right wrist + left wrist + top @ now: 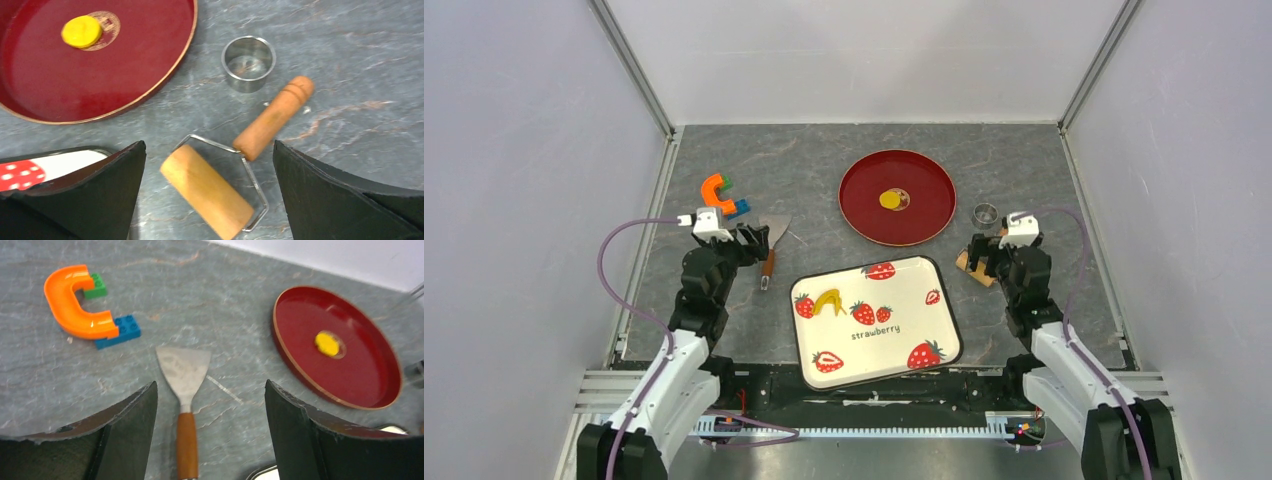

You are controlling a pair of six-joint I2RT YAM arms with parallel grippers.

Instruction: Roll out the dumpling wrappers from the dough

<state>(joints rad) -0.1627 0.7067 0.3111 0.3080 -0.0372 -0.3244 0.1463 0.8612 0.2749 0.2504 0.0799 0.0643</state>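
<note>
One dumpling wrapper (890,199), a small flat yellow disc, lies in the middle of the red plate (924,175). It also shows in the left wrist view as the wrapper (327,344) and in the right wrist view as the wrapper (81,31). A curved scrap of yellow dough (828,301) lies on the strawberry tray (904,285). My left gripper (210,387) hangs open above a wooden-handled scraper (183,375). My right gripper (209,145) is open over a wooden roller (207,192) with its handle (274,117). Neither holds anything.
A metal ring cutter (248,63) stands just beyond the roller, right of the plate (50,85). An orange C-shaped piece (70,305) with green and blue bricks lies at the far left. White walls enclose the grey table on three sides.
</note>
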